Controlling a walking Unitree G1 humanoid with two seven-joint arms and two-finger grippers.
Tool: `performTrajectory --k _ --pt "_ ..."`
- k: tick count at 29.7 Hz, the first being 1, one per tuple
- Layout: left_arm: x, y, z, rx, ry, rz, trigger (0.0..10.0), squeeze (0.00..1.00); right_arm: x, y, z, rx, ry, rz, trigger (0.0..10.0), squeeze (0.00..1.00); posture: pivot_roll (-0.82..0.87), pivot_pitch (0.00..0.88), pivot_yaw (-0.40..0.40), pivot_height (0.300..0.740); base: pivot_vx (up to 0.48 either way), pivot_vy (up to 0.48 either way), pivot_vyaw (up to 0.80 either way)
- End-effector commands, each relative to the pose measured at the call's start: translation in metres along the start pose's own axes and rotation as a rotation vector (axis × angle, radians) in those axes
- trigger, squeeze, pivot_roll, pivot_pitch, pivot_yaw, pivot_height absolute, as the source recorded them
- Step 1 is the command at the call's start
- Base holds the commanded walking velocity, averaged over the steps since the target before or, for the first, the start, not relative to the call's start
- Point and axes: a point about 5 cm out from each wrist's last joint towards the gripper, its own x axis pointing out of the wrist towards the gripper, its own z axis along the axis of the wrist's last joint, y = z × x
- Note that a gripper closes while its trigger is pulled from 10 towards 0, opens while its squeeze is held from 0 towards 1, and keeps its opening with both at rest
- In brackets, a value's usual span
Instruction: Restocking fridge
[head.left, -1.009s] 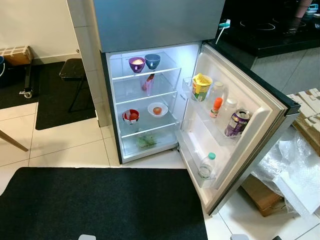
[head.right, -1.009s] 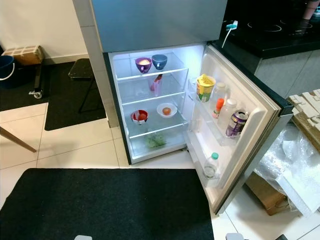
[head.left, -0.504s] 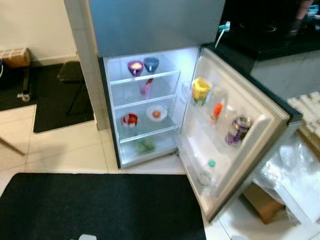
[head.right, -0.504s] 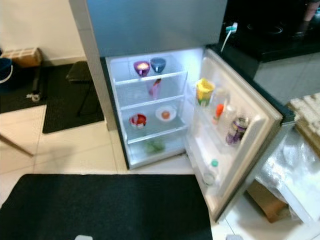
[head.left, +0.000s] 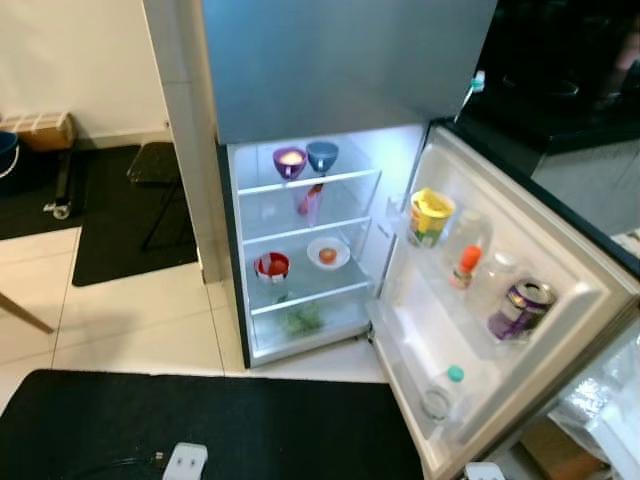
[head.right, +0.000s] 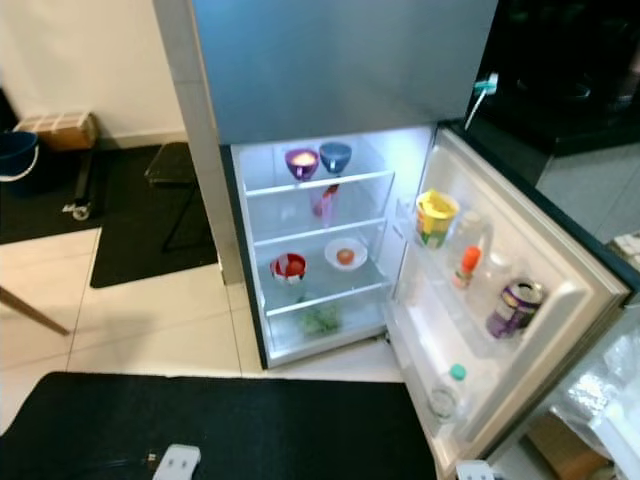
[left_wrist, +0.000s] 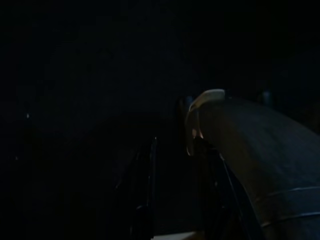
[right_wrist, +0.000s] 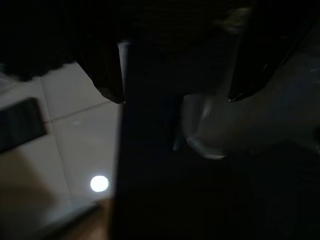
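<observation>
The fridge (head.left: 340, 70) stands before me with its lower door (head.left: 520, 300) swung open to the right. A purple bowl (head.left: 290, 162) and a blue bowl (head.left: 322, 155) sit on the lit top shelf. Below them are a pink bottle (head.left: 308, 198), a red and white bowl (head.left: 271, 267) and a white plate (head.left: 327, 254). Greens (head.left: 302, 318) lie in the bottom drawer. The door racks hold a yellow tub (head.left: 430, 216), an orange-capped bottle (head.left: 464, 266), a purple can (head.left: 520, 308) and a green-capped bottle (head.left: 442, 392). My right gripper (right_wrist: 172, 97) hangs open over pale tiles. My left gripper (left_wrist: 172, 200) hangs in the dark.
A black mat (head.left: 200, 430) lies on the white tiles in front of the fridge. A dark stool (head.left: 152, 165) on another black mat stands to the left. A dark counter (head.left: 560, 100) runs behind the door. Plastic wrap and boxes (head.left: 610, 400) lie at the right.
The camera has shifted, so the fridge now sits lower and further right in the picture. Nothing inside the fridge has moved.
</observation>
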Motion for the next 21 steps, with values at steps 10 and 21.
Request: performTrajectory --k 10,21 --pt "-0.001 -0.0092 -0.0192 0.004 0.078 -0.045 10.0 0.0 -0.0028 -0.0089 -0.0047 0.009 0.013 -0.025 10.0 0.0 0.03 0.0 -0.028 0.74 0.0 -0.336 0.0" --pt "-0.0013 -0.008 -0.0196 -0.023 0.073 -0.031 10.0 0.0 -0.0029 -0.0093 -0.0052 0.008 0.017 -0.027 10.0 0.0 0.03 0.0 -0.029 0.74 0.0 -0.321 0.0"
